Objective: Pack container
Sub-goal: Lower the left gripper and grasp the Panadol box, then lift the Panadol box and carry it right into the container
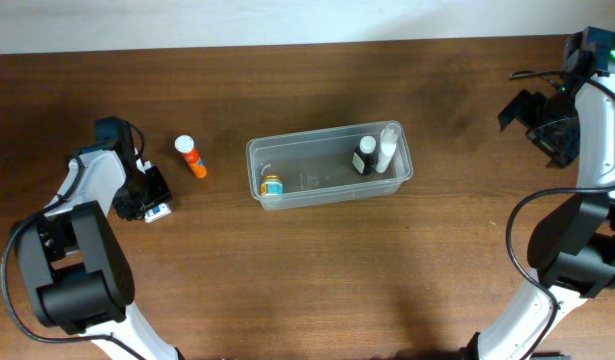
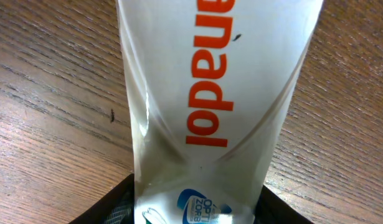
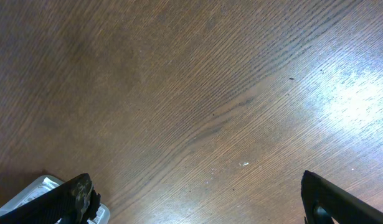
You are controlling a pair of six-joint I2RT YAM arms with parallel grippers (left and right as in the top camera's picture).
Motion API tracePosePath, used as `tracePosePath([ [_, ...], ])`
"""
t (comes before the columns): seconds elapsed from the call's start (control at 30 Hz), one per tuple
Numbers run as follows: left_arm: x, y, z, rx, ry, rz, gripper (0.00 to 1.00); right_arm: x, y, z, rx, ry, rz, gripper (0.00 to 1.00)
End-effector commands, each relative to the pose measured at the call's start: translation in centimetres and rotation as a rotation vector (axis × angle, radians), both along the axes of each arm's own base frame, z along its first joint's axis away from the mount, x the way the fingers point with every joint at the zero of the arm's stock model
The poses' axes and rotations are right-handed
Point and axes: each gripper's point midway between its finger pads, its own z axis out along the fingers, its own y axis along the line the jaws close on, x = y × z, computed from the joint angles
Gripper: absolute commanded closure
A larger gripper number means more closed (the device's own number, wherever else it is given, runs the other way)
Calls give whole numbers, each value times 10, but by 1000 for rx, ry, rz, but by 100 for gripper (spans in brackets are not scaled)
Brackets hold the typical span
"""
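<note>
Be advised that packing is partly done, with at least two items outside the container [image 1: 317, 178], which stands on the table [image 1: 307, 290] at mid-width, its long side running across. Well to the left of the container, your left gripper [image 1: 150, 197] is down over a white box [image 2: 210, 93] with orange lettering that lies flat on the wood. The jaws stand either side of the box, but the views do not show whether they are pressing it, so I cannot tell if it is gripped; judge this item as in hand, not packed. Between that box and the container, nearer the box, an orange bottle [image 1: 192, 158] with a white cap stands upright, untouched. Inside the container, at its left end, sits a small round item [image 1: 272, 185] with yellow and blue on top. At its right end a dark bottle [image 1: 364, 160] and a white bottle [image 1: 388, 147] are close together. So three items look packed. Well to the right of the container, your right gripper [image 1: 537, 128] hangs above bare wood with its jaws spread wide and nothing between them. Remaining work, in my judgement: box, then orange bottle.
</note>
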Motion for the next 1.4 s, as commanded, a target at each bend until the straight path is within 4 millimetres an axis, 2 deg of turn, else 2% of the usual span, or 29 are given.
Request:
tracePosePath([
  [0.0,3,5,3,8,-3,6,49,0,-2,5,-16,-9,-9,2],
  [0.13,7,6,11,8,-2,6,50,0,-2,5,-16,-10,-9,2],
  [0.2,9,6,16,9,-4,6,55,0,-2,5,-16,-10,-9,2],
  [0.47,14,7,22,11,-15,5,55,0,-2,5,-16,-9,-9,2],
  [0.6,22,10,38,18,-29,-17,55,0,-2,5,-16,-10,-9,2],
  [0.73,38,13,75,27,-67,-17,55,0,-2,5,-16,-9,-9,2],
  [1.0,73,18,186,53,-241,-21,55,0,-2,5,-16,-10,-9,2],
  [1.17,85,-3,255,-10,-392,-62,54,0,-2,5,-16,-10,-9,2],
  [1.27,87,-25,281,-36,-448,-109,54,0,-2,5,-16,-10,-9,2],
  [1.37,87,-52,293,-55,-466,-167,54,0,-2,5,-16,-10,-9,2],
])
